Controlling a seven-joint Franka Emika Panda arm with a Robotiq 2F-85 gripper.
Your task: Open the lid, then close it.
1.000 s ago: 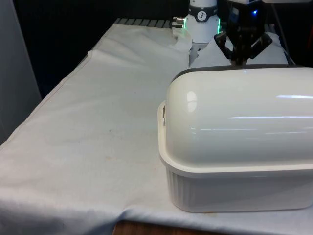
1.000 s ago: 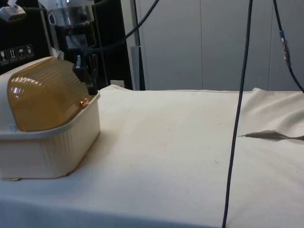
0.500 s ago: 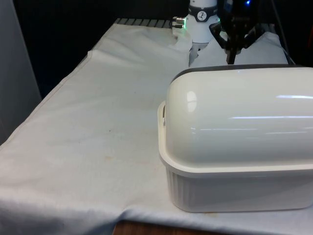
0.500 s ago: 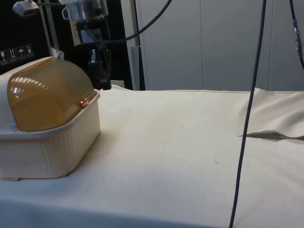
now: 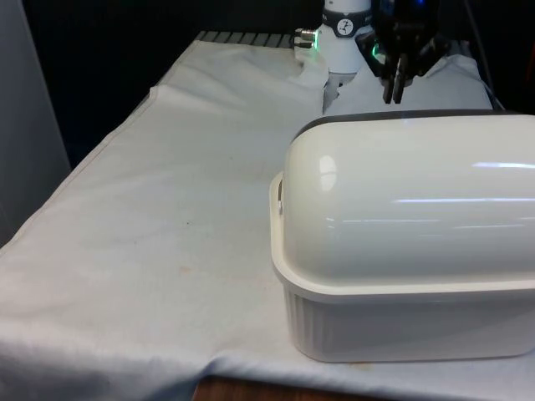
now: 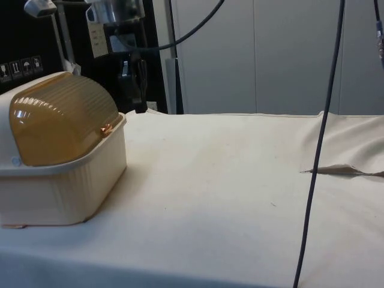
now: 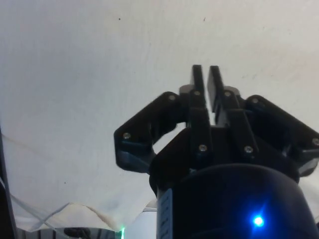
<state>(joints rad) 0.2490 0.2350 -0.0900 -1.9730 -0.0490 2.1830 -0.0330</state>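
The bread box stands at the front view's right, a cream ribbed base under a rounded top. From the side, its amber ribbed roll lid is down, its small handle resting at the base's front rim. My black gripper hangs in the air behind the box, apart from it. In the side view the gripper is above the cloth, just past the lid's handle. The wrist view shows the gripper over bare cloth, fingers shut with only a thin slit and nothing held.
White cloth covers the table, with a raised fold at the side view's right. Black cables hang down in front of that camera. The robot's base stands at the table's far end.
The gripper has lifted away from the lid's handle edge and drawn back from the box, rising in both fixed views. The lid stays down.
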